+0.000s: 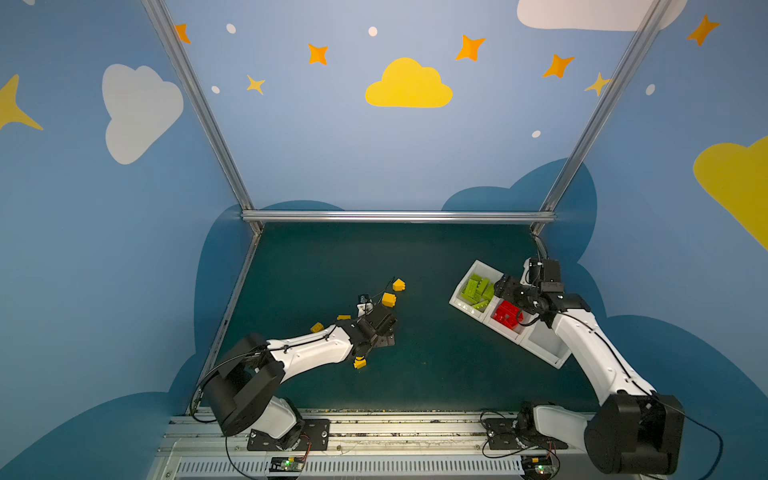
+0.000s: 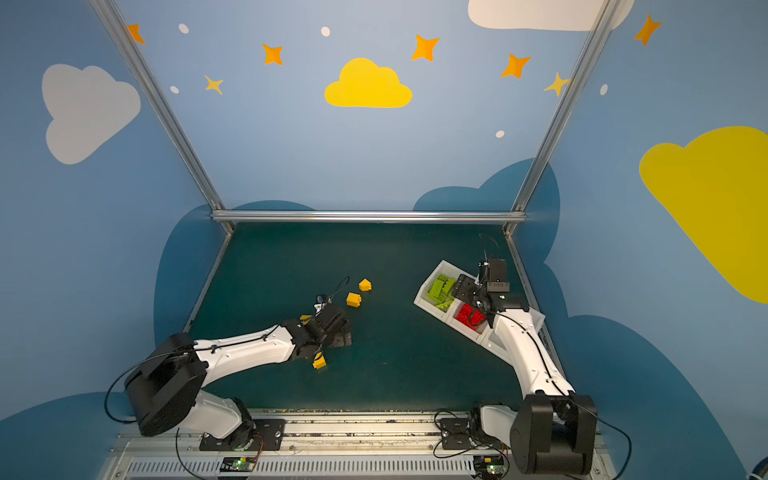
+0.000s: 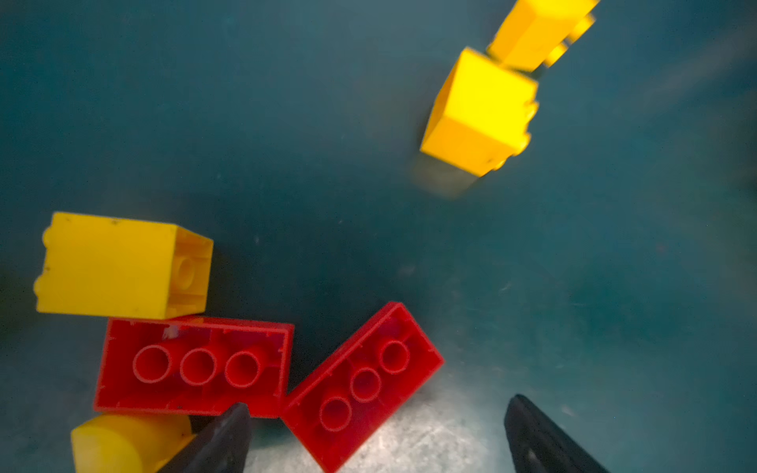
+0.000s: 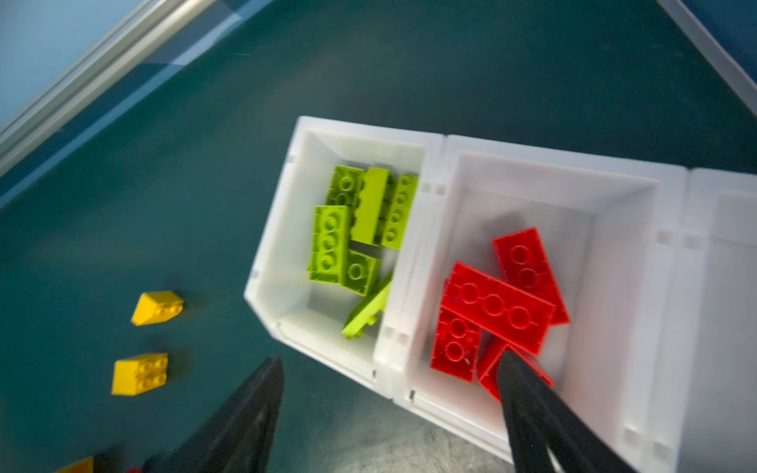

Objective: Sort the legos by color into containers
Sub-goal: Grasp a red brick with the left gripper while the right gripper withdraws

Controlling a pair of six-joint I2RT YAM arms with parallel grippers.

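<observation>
The left arm [image 1: 307,353] lay extended forward and low, and the left end effector [image 3: 379,405] pointed down with its jaws spread wide, holding nothing. The right arm [image 1: 590,345] was extended farther forward, and the right end effector [image 4: 389,360] also had its jaws parted and empty.

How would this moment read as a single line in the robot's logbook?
left gripper: open over two loose red legos | right gripper: open above containers | green legos: binned | binned red legos: several | yellow legos: on table

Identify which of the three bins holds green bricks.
The far-end bin, farthest from the robot; the middle bin holds red bricks, the near-end bin looks empty.
</observation>
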